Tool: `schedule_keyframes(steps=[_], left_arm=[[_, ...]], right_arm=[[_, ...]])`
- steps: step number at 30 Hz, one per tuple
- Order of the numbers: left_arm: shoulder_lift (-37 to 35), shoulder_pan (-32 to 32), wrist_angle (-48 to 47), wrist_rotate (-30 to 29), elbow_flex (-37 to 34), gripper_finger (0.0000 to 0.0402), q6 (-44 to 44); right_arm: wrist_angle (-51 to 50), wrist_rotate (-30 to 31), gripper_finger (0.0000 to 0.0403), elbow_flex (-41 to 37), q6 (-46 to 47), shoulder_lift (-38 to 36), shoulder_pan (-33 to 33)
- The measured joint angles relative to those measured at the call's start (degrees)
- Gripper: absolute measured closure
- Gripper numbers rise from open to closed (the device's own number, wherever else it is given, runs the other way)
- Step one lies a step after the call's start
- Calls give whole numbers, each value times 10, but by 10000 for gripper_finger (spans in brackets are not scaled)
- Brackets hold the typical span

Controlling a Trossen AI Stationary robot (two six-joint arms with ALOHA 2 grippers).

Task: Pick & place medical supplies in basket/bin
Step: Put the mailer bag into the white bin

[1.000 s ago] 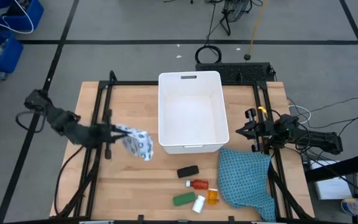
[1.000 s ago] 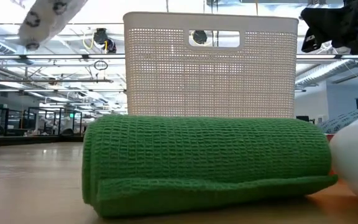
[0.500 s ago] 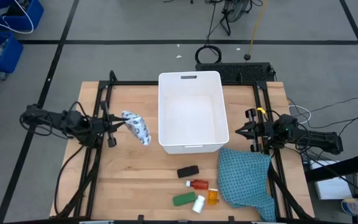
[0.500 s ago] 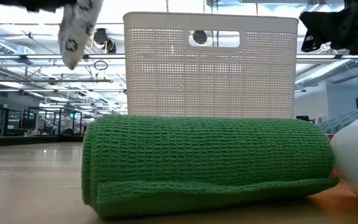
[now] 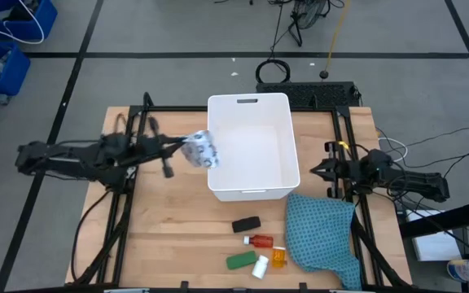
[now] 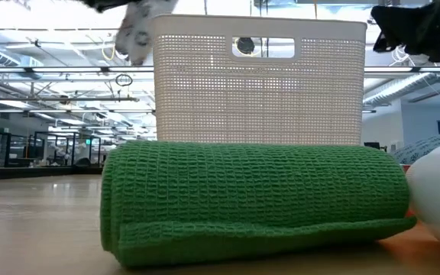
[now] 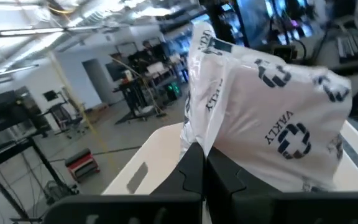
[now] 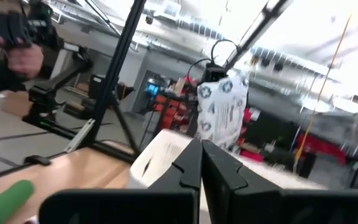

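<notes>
The left pincer (image 5: 177, 150) is clamped on the edge of the packet (image 5: 201, 150), a soft white pouch printed with dark cross-in-ring marks and lettering, which bulges out just ahead of the fingertips and hangs in the air over the left rim of the tub (image 5: 249, 101); in the left wrist view the two dark fingers pinch a thin fold of the packet (image 7: 272, 118) while the rest billows above them, with the tub (image 7: 151, 158) below and beyond. It looks light, limp and crinkly, so a pinch on a flat edge seems the right hold; gripped by its puffy middle it would probably slip or crush. In the low view the packet (image 6: 137, 30) shows high up beside the tub's perforated wall (image 6: 258, 84). Further right on the table, well away from this pincer, lie the remaining supplies: a black piece (image 5: 246, 224), a small red bottle (image 5: 260, 241), a green roll (image 5: 240, 260) that looks woven, soft and easy to squeeze across its width, a small white bottle (image 5: 260, 265) and an orange vial (image 5: 278, 258), the last three close together; the bottles look rigid, smooth and likely to roll, so they are best taken across the body. Beside them sits a teal cloth (image 5: 324, 232). The right pincer (image 5: 317, 171) waits just off the tub's right wall, its fingers pressed together on nothing
</notes>
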Motion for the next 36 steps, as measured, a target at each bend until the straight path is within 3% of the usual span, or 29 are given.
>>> schedule_keyframes(steps=[10, 15, 22, 36], left_arm=[[331, 124, -188, 154, 358, 401, 61], [461, 169, -285, 233, 483, 401, 63], [584, 197, -316, 295, 506, 401, 21], [711, 190, -309, 312, 507, 401, -2]], right_arm=[[12, 0, 403, 0, -17, 0, 0], [-3, 1, 403, 0, -26, 1, 0], [-18, 2, 403, 0, -23, 1, 0], [-36, 3, 403, 0, -20, 1, 0]])
